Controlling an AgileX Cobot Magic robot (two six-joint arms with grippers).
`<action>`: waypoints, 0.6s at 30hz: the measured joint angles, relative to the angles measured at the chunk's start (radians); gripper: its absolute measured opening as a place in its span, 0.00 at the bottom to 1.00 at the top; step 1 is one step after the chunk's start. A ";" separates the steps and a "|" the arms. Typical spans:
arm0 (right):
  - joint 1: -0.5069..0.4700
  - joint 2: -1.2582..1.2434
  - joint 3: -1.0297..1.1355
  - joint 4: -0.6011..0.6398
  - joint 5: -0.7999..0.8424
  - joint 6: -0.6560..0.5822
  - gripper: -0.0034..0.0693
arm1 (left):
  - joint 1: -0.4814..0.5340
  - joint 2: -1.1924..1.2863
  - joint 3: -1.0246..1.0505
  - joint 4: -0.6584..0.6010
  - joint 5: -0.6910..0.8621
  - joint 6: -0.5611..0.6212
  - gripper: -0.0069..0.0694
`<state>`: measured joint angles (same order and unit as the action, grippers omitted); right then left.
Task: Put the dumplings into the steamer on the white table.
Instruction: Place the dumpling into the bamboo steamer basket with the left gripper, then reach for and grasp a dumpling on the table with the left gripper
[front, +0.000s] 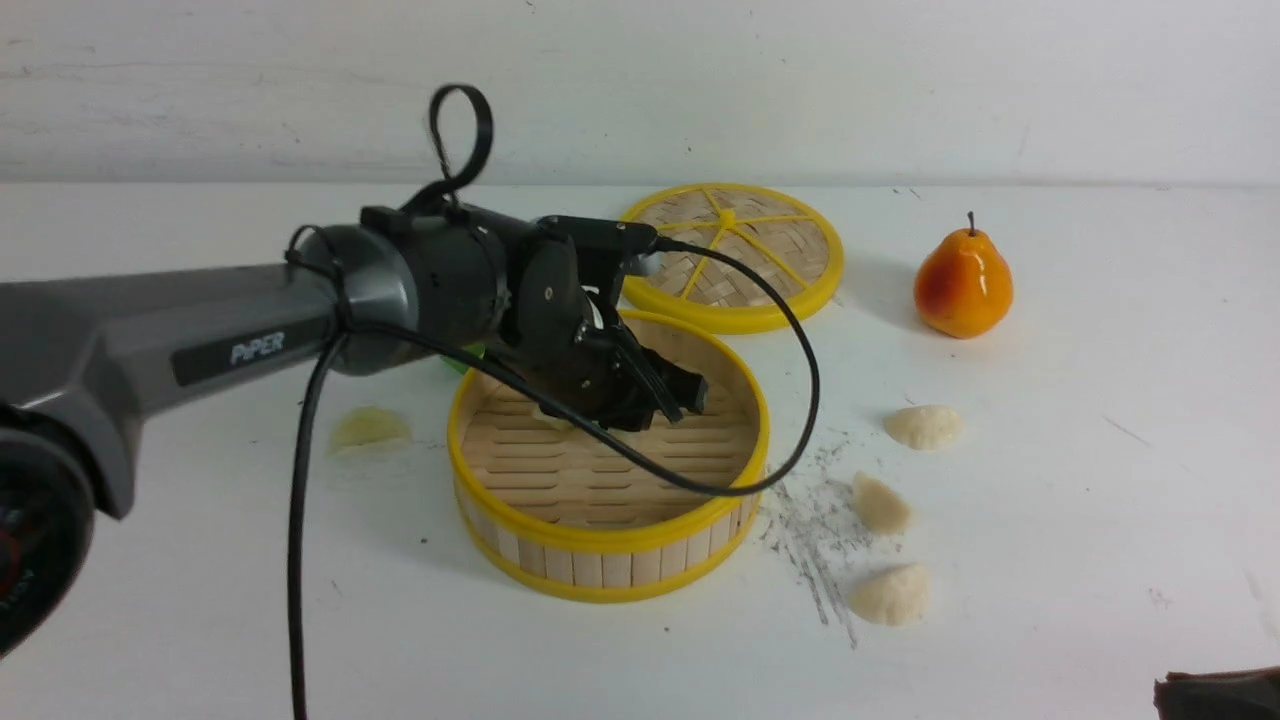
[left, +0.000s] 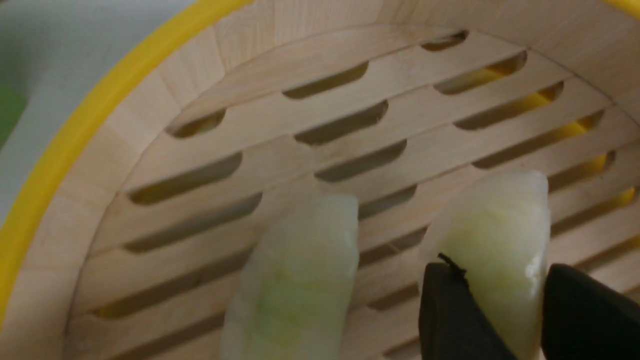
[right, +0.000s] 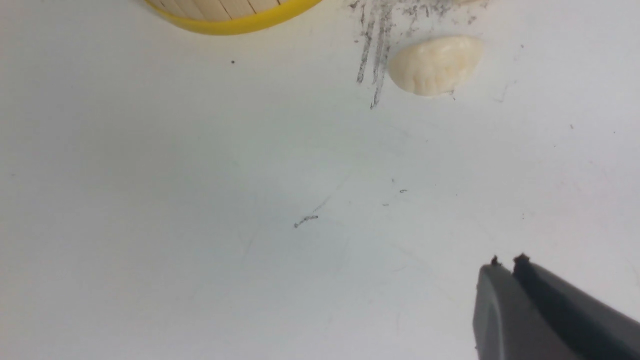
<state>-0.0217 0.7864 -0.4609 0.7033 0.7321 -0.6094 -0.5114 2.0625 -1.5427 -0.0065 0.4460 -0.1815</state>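
Note:
The bamboo steamer (front: 600, 540) stands mid-table on the white table (front: 1100, 560). My left gripper (front: 682, 392) reaches down inside it. In the left wrist view its black jaws (left: 500, 269) are shut on a pale dumpling (left: 495, 225) just above the slatted floor (left: 280, 125). A second dumpling (left: 300, 280) lies beside it. One dumpling (front: 370, 428) rests left of the steamer, and three lie to its right (front: 923, 425) (front: 880, 503) (front: 890, 594). My right gripper (right: 506, 261) hovers shut and empty over bare table near a dumpling (right: 435, 65).
The flat woven lid (front: 735, 255) lies behind the steamer. An orange pear (front: 962, 283) stands at the back right. Dark scuff marks (front: 815, 520) streak the table right of the steamer. The left arm's cable (front: 800, 400) loops over the steamer's rim.

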 joint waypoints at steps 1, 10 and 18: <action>0.000 0.000 0.000 0.000 0.001 0.000 0.09 | 0.000 0.009 -0.001 0.006 -0.022 0.000 0.39; 0.000 0.000 0.000 0.000 0.003 0.000 0.10 | -0.001 0.013 -0.003 0.023 -0.056 0.000 0.53; 0.000 0.000 0.000 0.000 0.003 0.000 0.11 | 0.012 -0.175 -0.003 0.283 0.142 0.000 0.61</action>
<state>-0.0217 0.7864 -0.4609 0.7033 0.7353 -0.6094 -0.4995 1.8871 -1.5455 0.2765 0.5876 -0.1815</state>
